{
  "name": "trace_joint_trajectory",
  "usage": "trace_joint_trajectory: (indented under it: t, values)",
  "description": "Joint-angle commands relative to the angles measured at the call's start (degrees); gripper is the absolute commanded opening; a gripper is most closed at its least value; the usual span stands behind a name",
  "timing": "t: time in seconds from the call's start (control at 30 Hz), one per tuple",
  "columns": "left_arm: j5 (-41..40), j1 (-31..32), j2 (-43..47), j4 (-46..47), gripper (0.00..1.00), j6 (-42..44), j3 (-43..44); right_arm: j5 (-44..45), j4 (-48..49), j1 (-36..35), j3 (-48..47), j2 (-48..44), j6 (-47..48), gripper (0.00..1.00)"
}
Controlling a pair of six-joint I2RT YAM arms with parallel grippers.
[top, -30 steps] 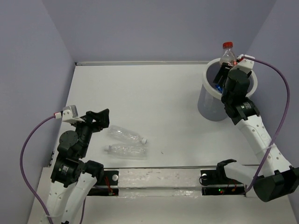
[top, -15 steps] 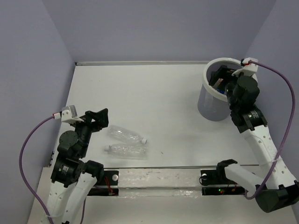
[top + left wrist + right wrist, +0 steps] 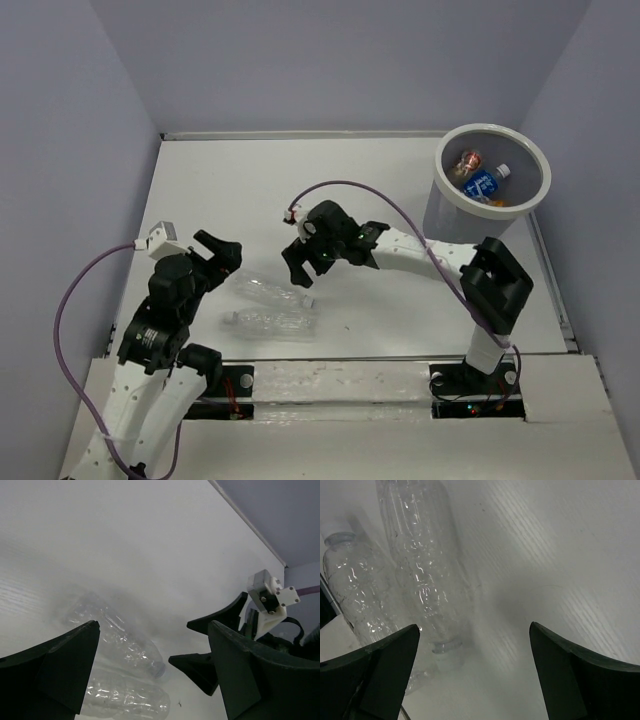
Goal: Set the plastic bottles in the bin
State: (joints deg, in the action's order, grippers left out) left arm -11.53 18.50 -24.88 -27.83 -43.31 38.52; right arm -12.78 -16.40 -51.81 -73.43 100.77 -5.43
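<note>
Two clear plastic bottles lie side by side on the white table, one [image 3: 266, 290] with its white cap toward the right, the other [image 3: 270, 322] just in front of it. My left gripper [image 3: 222, 255] hovers open at their left end; its view shows both bottles [image 3: 117, 637] [image 3: 125, 700] between the fingers. My right gripper [image 3: 298, 268] hangs open right above the capped end, with the bottles [image 3: 422, 565] [image 3: 355, 595] below it. The bin [image 3: 442, 170] stands at the back right and holds a red-capped bottle [image 3: 468, 162], a blue-labelled one [image 3: 483, 183] and an orange one [image 3: 497, 202].
Purple walls close the table on three sides. My right arm's cable [image 3: 350, 186] arcs over the middle of the table. The right gripper [image 3: 220, 645] shows black at the right of the left wrist view, close to the bottles.
My right gripper let the red-capped bottle go into the bin, opened, and swung left across the table to the two clear bottles. My left gripper opened wider and shifted slightly.
</note>
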Motion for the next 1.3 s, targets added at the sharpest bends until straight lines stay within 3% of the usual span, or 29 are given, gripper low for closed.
trace_joint_trajectory:
  t: [0.0,0.2,0.5,0.63,0.67,0.7,0.77,0.83,1.13,1.27]
  values:
    - [1.94,-0.31,1.76,-9.16,0.99,-7.22,6.38,-4.89,2.52,-2.50,-6.72,3.54,2.71,0.97]
    - [13.42,-0.31,1.86,-17.60,0.99,-11.97,9.02,-6.64,5.24,-4.09,-7.52,10.22,2.18,0.98]
    - [22.84,-0.31,1.33,-26.13,0.99,-12.24,5.78,-10.34,4.80,-5.84,-10.77,16.21,1.57,0.98]
    - [29.54,-0.31,-0.60,-26.83,0.99,-13.29,3.93,-5.17,5.68,-5.84,-10.42,17.00,-0.02,0.86]
    - [30.24,-0.31,-1.74,-27.36,0.99,-13.55,3.49,-3.85,6.03,-5.84,-10.16,16.92,-0.37,0.77]
    - [31.56,-0.31,-2.27,-27.71,0.99,-13.99,2.71,-0.62,6.99,-5.84,-9.11,16.04,-1.33,0.74]
    - [31.92,-0.31,-4.11,-28.85,0.99,-14.00,2.17,1.87,8.41,-5.84,-7.70,14.72,-2.12,0.54]
    - [30.69,-0.31,-5.61,-30.25,0.99,-13.56,1.64,3.98,9.63,-5.84,-6.47,13.05,-2.92,0.45]
    - [29.90,0.74,-16.42,-30.08,0.99,-13.73,1.55,6.53,11.04,-0.05,2.05,2.51,-6.17,0.38]
    - [27.53,5.48,-22.21,-28.95,0.99,-18.11,2.43,7.24,11.48,4.43,6.54,-4.43,-6.78,0.38]
